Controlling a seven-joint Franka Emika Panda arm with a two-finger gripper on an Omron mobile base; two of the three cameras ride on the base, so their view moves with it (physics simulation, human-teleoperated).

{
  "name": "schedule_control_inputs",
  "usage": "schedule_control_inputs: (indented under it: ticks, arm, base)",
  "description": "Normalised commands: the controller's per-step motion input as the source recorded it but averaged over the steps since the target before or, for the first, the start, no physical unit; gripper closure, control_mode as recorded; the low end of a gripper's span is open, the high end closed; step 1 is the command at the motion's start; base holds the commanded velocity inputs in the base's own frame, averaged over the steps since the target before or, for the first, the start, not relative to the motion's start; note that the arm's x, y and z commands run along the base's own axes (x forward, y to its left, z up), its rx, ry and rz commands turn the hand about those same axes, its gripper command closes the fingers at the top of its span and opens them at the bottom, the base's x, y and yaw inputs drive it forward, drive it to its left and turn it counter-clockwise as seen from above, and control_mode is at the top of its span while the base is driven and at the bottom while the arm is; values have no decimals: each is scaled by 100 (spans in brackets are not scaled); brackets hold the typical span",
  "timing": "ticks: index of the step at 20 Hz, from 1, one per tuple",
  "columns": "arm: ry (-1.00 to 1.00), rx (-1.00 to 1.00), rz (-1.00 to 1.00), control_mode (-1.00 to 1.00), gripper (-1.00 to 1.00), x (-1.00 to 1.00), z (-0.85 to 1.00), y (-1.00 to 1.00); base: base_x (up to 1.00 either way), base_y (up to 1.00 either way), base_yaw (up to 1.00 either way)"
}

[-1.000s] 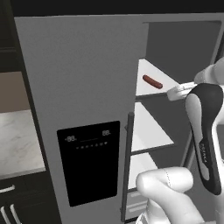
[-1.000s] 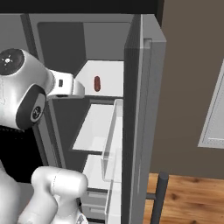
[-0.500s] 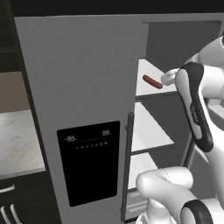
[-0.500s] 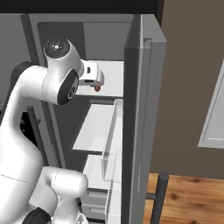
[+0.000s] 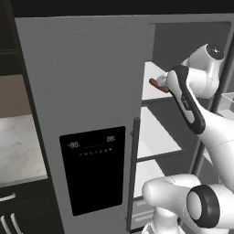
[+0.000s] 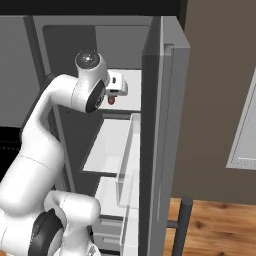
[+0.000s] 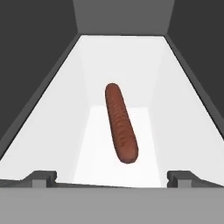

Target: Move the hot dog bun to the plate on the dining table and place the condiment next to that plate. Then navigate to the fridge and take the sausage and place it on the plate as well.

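Note:
The sausage (image 7: pixel 120 124), a slim reddish-brown cylinder, lies lengthwise on the white upper shelf (image 7: pixel 96 61) of the open grey fridge (image 5: pixel 87 91). My gripper (image 7: pixel 113 178) is open just short of its near end, one fingertip (image 7: pixel 43 177) on each side, nothing between them. From the base views my arm reaches into the upper compartment, with the gripper (image 6: pixel 116 92) right over the sausage (image 6: pixel 111 100) and the sausage's (image 5: pixel 156 85) end peeking out beside the wrist. The hot dog bun, the plate, the condiment and the dining table are out of view.
The fridge's left door (image 5: pixel 91 173) with its black dispenser panel stays closed. The right door (image 6: pixel 160 125) stands open with a clear bin (image 6: pixel 127 170) on its inside. Lower white shelves (image 5: pixel 157 139) sit under the arm. Dark compartment walls (image 7: pixel 35 52) flank the shelf.
My arm has swung up and forward into the fridge's upper compartment, bringing the hand close to the sausage. The jaws have stayed open and the sausage has not moved.

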Motion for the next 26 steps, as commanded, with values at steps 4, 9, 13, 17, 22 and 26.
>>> schedule_control_inputs:
  ticks: [4,9,13,17,22,26]
  arm:
    - [0,1,1,-100,-100,83,-24,0]
    - [2,1,1,-100,-100,78,-30,0]
    - [0,1,1,-100,-100,57,-21,0]
    - [2,0,0,-100,-100,14,-24,0]
    - [6,0,0,-100,-100,6,-44,3]
    - [4,0,0,-100,100,3,-41,7]
  base:
    - [0,0,0]
    - [0,0,0]
    - [0,0,0]
    - [0,0,0]
    - [0,0,0]
    - [0,0,0]
